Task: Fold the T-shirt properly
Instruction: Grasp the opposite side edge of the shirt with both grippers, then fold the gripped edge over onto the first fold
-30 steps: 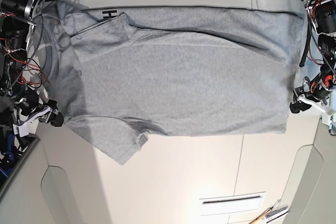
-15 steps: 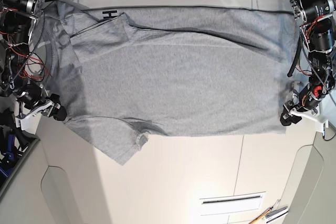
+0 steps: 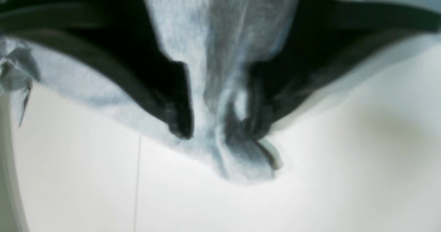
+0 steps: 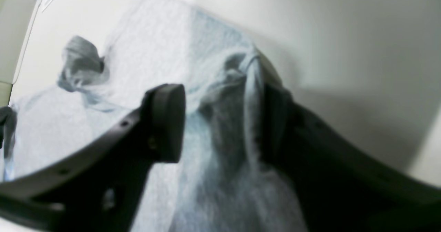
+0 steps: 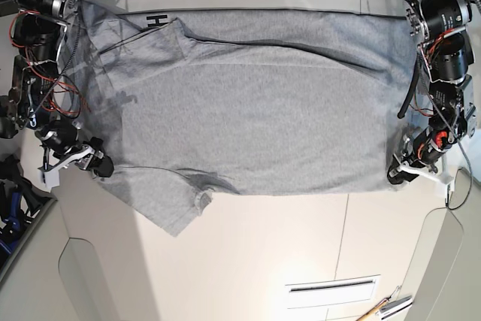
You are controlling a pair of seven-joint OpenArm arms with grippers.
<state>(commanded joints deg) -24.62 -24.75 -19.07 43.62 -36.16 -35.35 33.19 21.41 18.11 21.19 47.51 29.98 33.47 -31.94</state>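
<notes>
The heather-grey T-shirt (image 5: 255,110) lies spread across the white table, plain side up, with a bit of black lettering at its far left edge. My left gripper (image 5: 397,174) is at the shirt's near right corner. In the left wrist view its black fingers (image 3: 179,122) stand apart around a ridge of grey fabric (image 3: 213,35), and the corner pokes out past the tips. My right gripper (image 5: 101,165) is at the shirt's left edge above the near sleeve (image 5: 169,204). In the right wrist view its jaws stand apart around a bunched fold (image 4: 237,97).
The table (image 5: 248,261) is made of white panels with seams. A slotted strip (image 5: 331,289) and a pencil-like tool (image 5: 387,307) lie at the near right. Arm bodies and cables stand at both sides. A dark edge runs along the far side.
Both grippers have moved inward from beside the shirt onto its edges, the left one onto the near right corner and the right one onto the left edge. The shirt has hardly shifted.
</notes>
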